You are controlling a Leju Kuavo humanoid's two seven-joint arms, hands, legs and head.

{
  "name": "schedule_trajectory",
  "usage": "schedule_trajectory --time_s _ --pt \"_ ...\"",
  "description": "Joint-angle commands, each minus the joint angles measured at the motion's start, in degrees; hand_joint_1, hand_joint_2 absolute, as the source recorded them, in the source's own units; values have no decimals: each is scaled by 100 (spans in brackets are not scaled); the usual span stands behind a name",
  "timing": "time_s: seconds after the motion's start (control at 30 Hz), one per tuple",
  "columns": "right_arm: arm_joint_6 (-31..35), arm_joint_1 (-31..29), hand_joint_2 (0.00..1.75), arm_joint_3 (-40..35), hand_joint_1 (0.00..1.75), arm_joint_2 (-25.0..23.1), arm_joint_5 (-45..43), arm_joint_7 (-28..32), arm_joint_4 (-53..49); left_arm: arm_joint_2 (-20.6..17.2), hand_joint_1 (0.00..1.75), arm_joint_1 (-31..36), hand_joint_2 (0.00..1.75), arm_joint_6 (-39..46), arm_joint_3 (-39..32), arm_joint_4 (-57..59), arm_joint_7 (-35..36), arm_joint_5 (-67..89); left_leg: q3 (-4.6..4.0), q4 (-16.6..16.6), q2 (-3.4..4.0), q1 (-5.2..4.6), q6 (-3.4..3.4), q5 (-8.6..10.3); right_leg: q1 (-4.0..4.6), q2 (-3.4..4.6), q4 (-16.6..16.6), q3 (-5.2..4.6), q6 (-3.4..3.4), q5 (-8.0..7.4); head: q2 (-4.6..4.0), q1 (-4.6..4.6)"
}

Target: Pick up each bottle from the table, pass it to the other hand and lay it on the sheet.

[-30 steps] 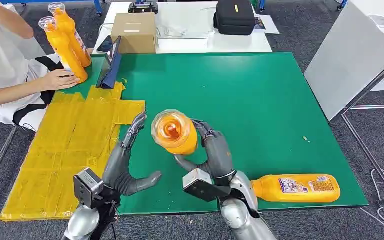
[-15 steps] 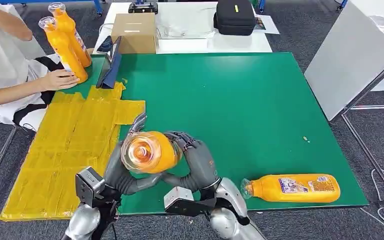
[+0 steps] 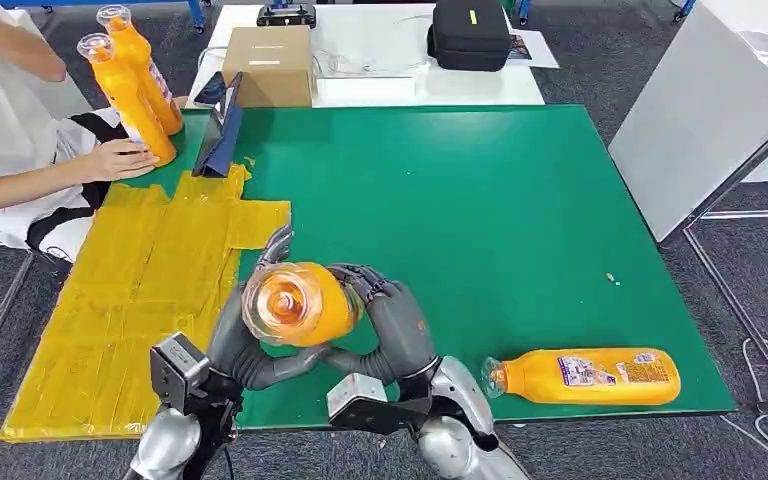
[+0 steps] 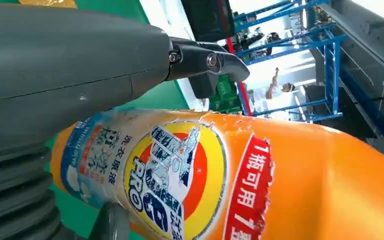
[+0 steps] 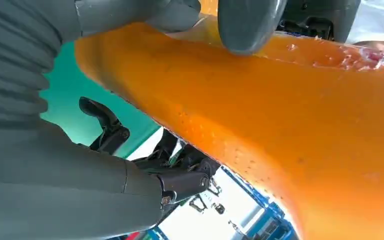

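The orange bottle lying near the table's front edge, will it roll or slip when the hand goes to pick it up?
The lying bottle looks rounded, so a nudge could probably roll it toward the table edge close by. Its smooth plastic and glossy label may be somewhat slippery under the fingers. It seems rigid enough to hold shape.

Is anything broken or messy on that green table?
The yellow sheet is a crinkled patchwork with ragged edges. The held bottle has a torn, peeling label. Nothing looks spilled.
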State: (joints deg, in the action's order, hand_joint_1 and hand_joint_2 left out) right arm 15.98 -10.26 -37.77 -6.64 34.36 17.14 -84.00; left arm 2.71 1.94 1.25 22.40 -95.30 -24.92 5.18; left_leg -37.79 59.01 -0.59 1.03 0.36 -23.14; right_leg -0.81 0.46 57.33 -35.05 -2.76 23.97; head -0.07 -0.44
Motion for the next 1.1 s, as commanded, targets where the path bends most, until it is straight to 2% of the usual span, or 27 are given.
schedule_trajectory --time_s 0.03,0.07,0.17,0.2,0.23,0.37,0.7,0.87,1.03,1.1 --pt "-94 -359 175 -476 175 87 26 -46 734 38 0 237 175 53 -54 282 -26 -143 16 -6 4 0 2 -3 2 -1 -7 17 6 2 0 0" --pt "-106 -381 175 -511 175 89 44 -52 762 54 0 238 175 61 -68 269 -36 -180 39 -11 8 -1 4 -9 3 -1 -12 38 10 7 0 0" --pt "-147 -478 175 -618 175 92 54 -60 857 81 0 196 175 -17 -99 107 -305 -484 17 -5 5 0 3 -4 2 0 -6 17 6 2 0 0" --pt "-153 -494 175 -626 175 89 54 -61 866 98 175 174 175 -25 -116 59 -395 -536 38 -9 8 0 5 -10 3 -1 -11 37 11 7 0 0" --pt "-110 -520 175 -538 175 90 2 -97 858 124 175 82 175 -34 -157 -152 -646 -681 42 -10 10 0 5 -12 4 -1 -12 42 12 9 0 0" --pt "-127 -542 175 -425 175 136 -55 -117 822 113 175 67 175 -25 -145 -194 -609 -704 17 -5 1 0 3 -4 2 -6 -6 18 5 4 0 0" --pt "-188 -555 175 -418 175 109 -95 -104 896 128 175 124 175 -78 120 -62 -602 -705 37 -8 0 0 6 -9 4 -9 -12 39 10 9 0 0" --pt "-199 -564 175 -407 175 105 -109 -99 914 122 175 135 175 -68 204 -23 -602 -725 13 -5 -1 -1 3 -2 1 -7 -6 13 5 3 0 0" --pt "-199 -564 175 -407 175 105 -109 -99 914 122 175 135 175 -68 204 -23 -602 -725 36 -9 -2 -2 6 -9 2 -12 -11 37 9 10 0 0" --pt "-199 -564 175 -407 175 105 -109 -99 914 122 175 135 175 -68 204 -23 -602 -725 13 -5 -2 -1 3 -2 1 -8 -6 13 5 3 0 0"
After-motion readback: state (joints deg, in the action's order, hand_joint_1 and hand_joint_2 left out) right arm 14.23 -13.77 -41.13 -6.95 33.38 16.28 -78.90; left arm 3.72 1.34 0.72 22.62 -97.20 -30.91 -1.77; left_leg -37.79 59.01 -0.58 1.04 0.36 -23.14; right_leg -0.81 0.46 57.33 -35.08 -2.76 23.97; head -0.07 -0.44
